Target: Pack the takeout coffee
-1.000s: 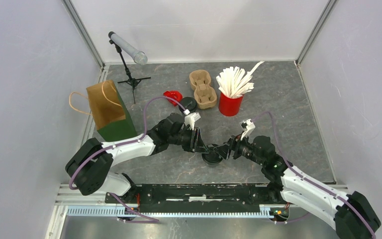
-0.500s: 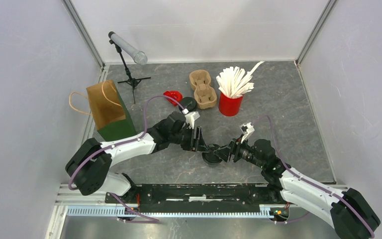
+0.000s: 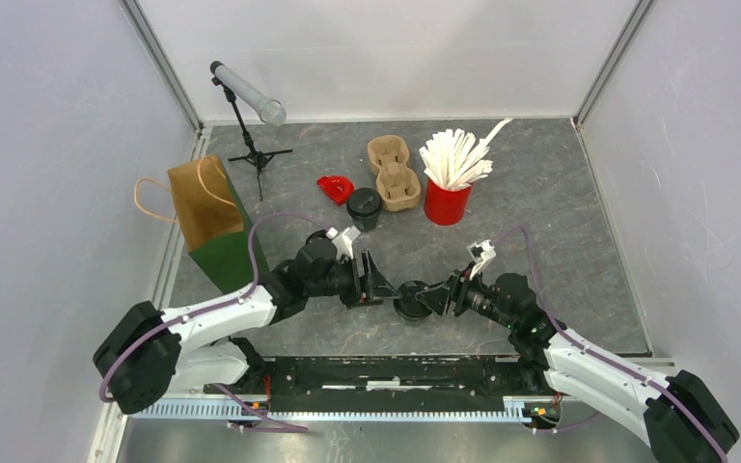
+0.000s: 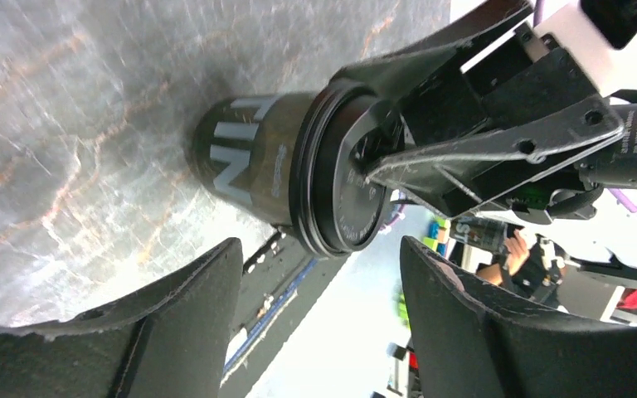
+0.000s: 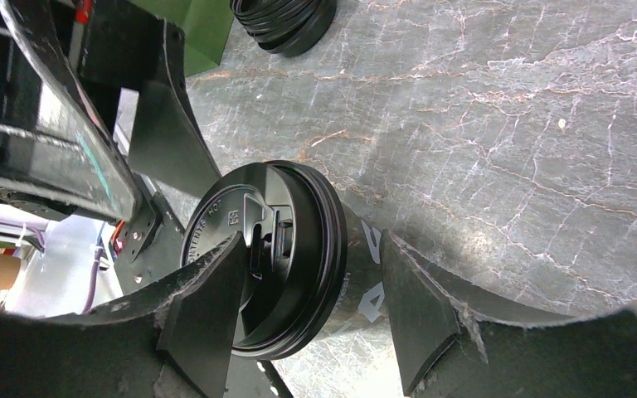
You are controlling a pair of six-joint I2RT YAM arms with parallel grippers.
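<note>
A black takeout coffee cup (image 3: 411,301) with white lettering stands on the table near the front edge, a black lid (image 5: 299,207) on it. My right gripper (image 3: 433,297) is at its right side, part shut. In the right wrist view (image 5: 311,242) one finger lies over the lid top and the other stands beside the cup wall with a small gap. My left gripper (image 3: 379,286) is open and empty just left of the cup, not touching it. In the left wrist view (image 4: 319,253) the cup (image 4: 245,157) lies beyond its spread fingers.
A brown and green paper bag (image 3: 212,210) stands at the left. At the back are a black lidded cup, a red piece (image 3: 335,188), a cardboard cup carrier (image 3: 393,172), a red cup of white sticks (image 3: 447,198) and a small tripod (image 3: 254,145).
My left gripper has drawn back to the left, away from the cup, and now shows open. The black lidded cup at the back is now uncovered. My right gripper has stayed at the cup.
</note>
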